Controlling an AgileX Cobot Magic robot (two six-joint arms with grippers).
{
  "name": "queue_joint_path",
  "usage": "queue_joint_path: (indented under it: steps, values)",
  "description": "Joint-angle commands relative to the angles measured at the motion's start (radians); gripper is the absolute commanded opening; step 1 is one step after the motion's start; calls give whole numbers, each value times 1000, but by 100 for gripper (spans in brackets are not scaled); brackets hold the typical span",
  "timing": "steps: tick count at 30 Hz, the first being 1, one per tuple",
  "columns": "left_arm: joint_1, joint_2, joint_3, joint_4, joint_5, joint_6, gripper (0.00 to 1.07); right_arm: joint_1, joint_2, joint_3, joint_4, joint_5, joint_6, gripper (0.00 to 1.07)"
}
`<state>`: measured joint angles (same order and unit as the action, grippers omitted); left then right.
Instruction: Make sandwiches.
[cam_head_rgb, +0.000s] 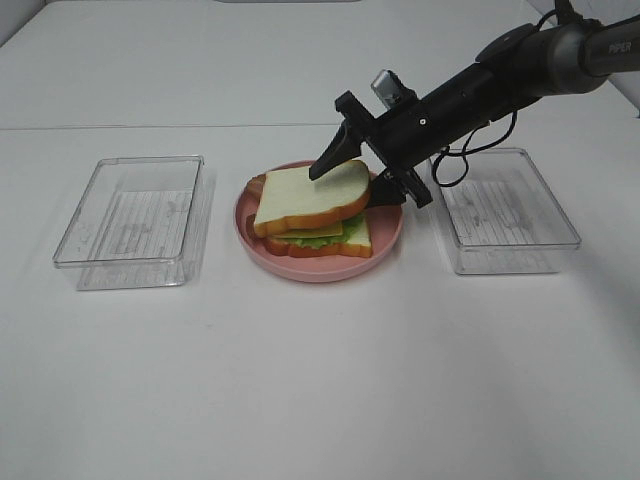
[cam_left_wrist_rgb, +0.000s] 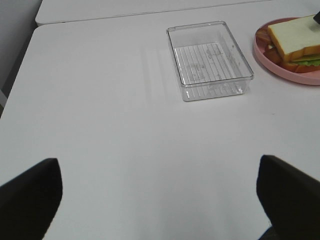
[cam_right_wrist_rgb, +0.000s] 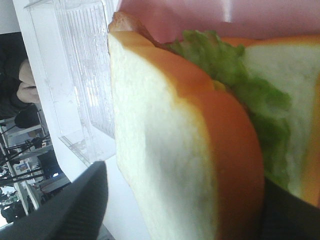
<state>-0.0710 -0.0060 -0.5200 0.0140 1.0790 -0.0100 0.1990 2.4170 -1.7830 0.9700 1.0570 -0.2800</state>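
Note:
A sandwich sits on the pink plate (cam_head_rgb: 390, 240) mid-table: a bottom bread slice (cam_head_rgb: 355, 243), green lettuce (cam_head_rgb: 318, 238), yellow cheese (cam_head_rgb: 325, 229) and bacon strips (cam_head_rgb: 257, 186) at the plate's left side. My right gripper (cam_head_rgb: 352, 180) is shut on the top bread slice (cam_head_rgb: 305, 198) at its right edge, one finger above and one below, holding it slightly tilted on the stack. The right wrist view shows that slice (cam_right_wrist_rgb: 165, 165) and the lettuce (cam_right_wrist_rgb: 240, 85) close up. My left gripper (cam_left_wrist_rgb: 160, 200) is open and empty over bare table, left of the plate.
A clear plastic tray (cam_head_rgb: 130, 220) stands left of the plate, also in the left wrist view (cam_left_wrist_rgb: 210, 60). A second clear tray (cam_head_rgb: 505, 210) stands right of the plate, under my right arm. The table's back seam runs behind them.

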Motion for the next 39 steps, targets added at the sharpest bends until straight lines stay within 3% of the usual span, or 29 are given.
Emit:
queue_joint_path:
  steps: [1,7,10,12,16,20,22,24,33,39]
  values:
    - [-5,-15,2,6,-4,-1,98,-4,-39,-5,-48,10,3,68]
    - [-5,-15,2,6,-4,-1,98,-4,-79,-5,-160,2,34,68]
    - [-5,-15,2,6,-4,-1,98,-4,-107,-5,-266,-6,69,68]
    - [-5,-15,2,6,-4,-1,98,-4,-150,-5,-414,-15,134,68]
    - [-5,-15,2,6,-4,-1,98,-3,-193,-5,-485,-18,180,69]
    - [-5,-15,2,6,-4,-1,98,-3,-240,-5,-530,-16,253,75]
    - [-5,-15,2,6,-4,-1,98,-3,-295,-6,-594,30,293,90]
    - [-5,-15,2,6,-4,-1,98,-3,-308,-9,-617,44,294,92]
    - [-5,-15,2,7,-4,-1,98,-16,-341,-135,-919,190,389,92]
    - [-5,-15,2,7,-4,2,98,-91,-339,-161,-970,180,384,92]
